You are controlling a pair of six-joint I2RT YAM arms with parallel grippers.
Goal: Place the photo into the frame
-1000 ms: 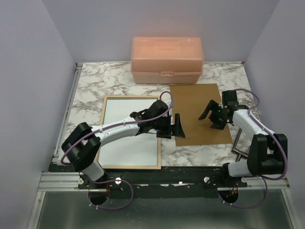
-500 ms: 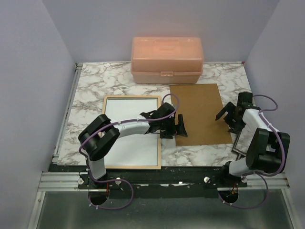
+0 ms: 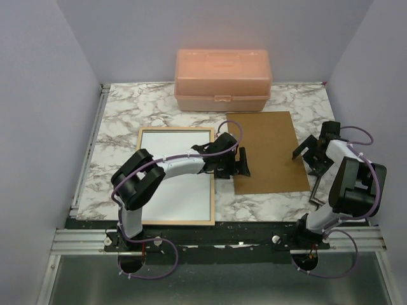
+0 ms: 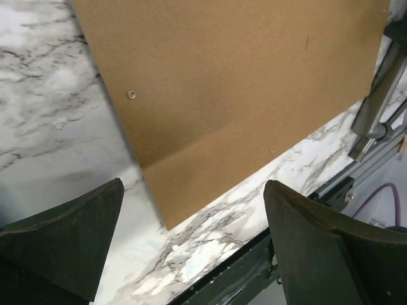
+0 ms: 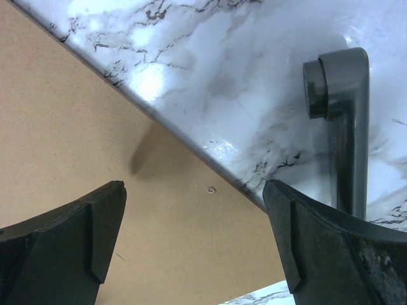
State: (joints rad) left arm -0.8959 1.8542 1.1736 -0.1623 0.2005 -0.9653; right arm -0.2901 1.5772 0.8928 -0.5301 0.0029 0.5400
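The frame, light wood rim up, lies flat on the left of the table. A plain white sheet fills it, apparently the photo with its white back up. Over the frame's right rim reaches my left gripper, open, at the left edge of the brown backing board. In the left wrist view the empty left gripper hovers over the board's near corner. My right gripper is open at the board's right edge; in the right wrist view the right gripper holds nothing above the board.
An orange plastic box stands shut at the back, close behind the board. A dark grey L-shaped metal bar lies on the marble right of the board, near the right arm's base. Walls close in the table on both sides.
The right gripper has slid right from over the board's middle to its right edge and opened wider. The left arm has folded in, its gripper staying at the board's left edge.
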